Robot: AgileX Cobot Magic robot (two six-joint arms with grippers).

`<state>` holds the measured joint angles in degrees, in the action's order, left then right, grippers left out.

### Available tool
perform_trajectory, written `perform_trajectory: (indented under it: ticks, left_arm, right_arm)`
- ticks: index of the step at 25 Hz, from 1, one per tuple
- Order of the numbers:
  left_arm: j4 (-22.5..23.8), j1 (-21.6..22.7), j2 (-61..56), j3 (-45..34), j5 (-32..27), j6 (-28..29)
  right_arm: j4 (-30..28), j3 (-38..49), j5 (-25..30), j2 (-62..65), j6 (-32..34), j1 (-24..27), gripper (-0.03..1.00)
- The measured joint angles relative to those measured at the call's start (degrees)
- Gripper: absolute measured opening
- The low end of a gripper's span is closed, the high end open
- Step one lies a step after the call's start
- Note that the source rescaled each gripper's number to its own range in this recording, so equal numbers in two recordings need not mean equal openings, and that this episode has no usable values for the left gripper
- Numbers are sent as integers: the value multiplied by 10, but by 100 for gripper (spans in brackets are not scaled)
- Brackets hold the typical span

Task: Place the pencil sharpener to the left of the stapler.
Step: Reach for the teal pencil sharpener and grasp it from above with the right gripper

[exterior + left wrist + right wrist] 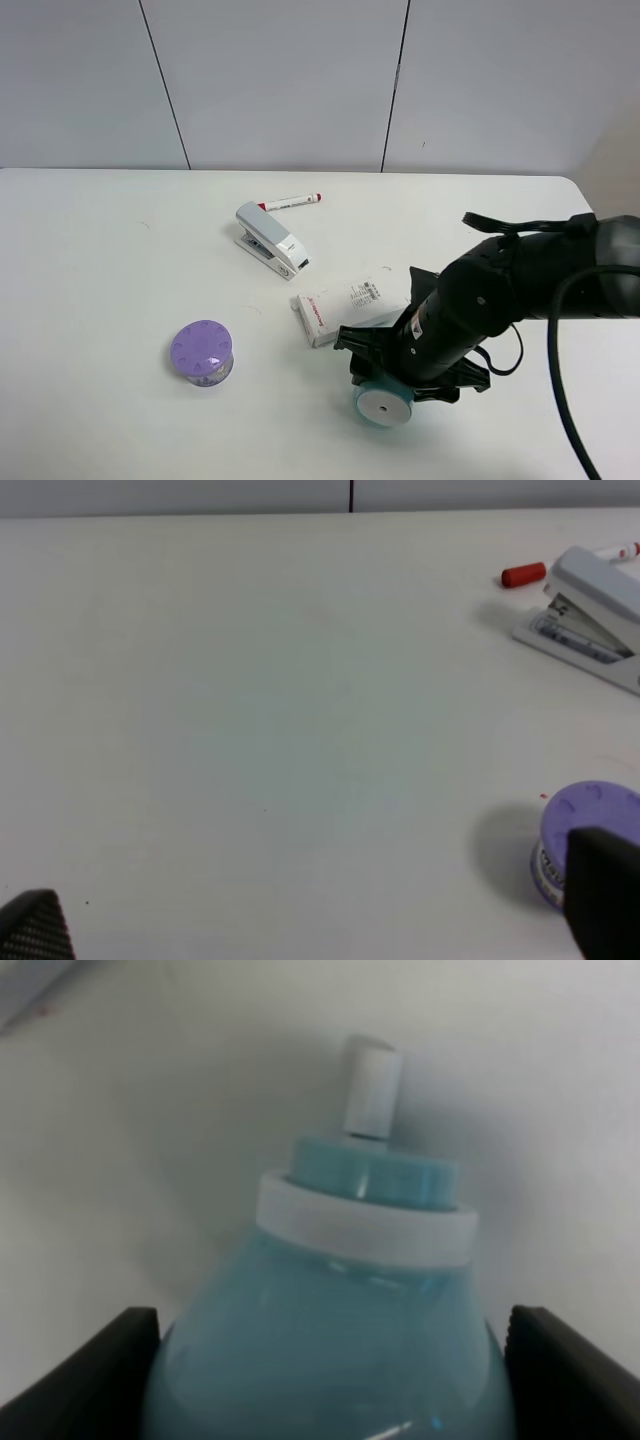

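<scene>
the left gripper (318, 920) hangs low over the white table (90, 260) with its 2 dark fingers (35, 932) spread wide apart over bare surface, gripping nothing. in the high view, the purple round lidded container (202, 352) stands upright on the left part of the table, well apart from the rest. farther back and to its right lies the stapler (270, 240), white and light grey, set at a slant. just behind it lies a white marker (290, 202) with a red cap, close to the stapler, though contact cannot be judged. right of the stapler and nearer the front edge, a white box (345, 308) with red print lies flat. in front of that box, the pencil sharpener (383, 402) sits to the right of the stapler and well apart from it, its round white flat end facing the high camera. the right gripper (398, 383) is closed on it. in the right wrist view, 2 black fingers (85, 1375) press against either side of the teal barrel. whether the sharpener touches the table cannot be told.
</scene>
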<state>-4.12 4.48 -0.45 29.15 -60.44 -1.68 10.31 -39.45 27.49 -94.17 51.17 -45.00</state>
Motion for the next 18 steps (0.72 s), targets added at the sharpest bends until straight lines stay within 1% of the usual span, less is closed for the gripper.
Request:
perform_trajectory:
  ticks: [8, 12, 18]
  left_arm:
    - [0, 0, 0, 0, 0, 0]
    - [0, 0, 0, 0, 0, 0]
    - [0, 0, 0, 0, 0, 0]
  right_arm:
    - [-19, 0, 22, 0, 0, 0, 1]
    - [-27, 0, 23, -1, 0, 0, 1]
    - [-13, -1, 34, -16, 0, -4, 1]
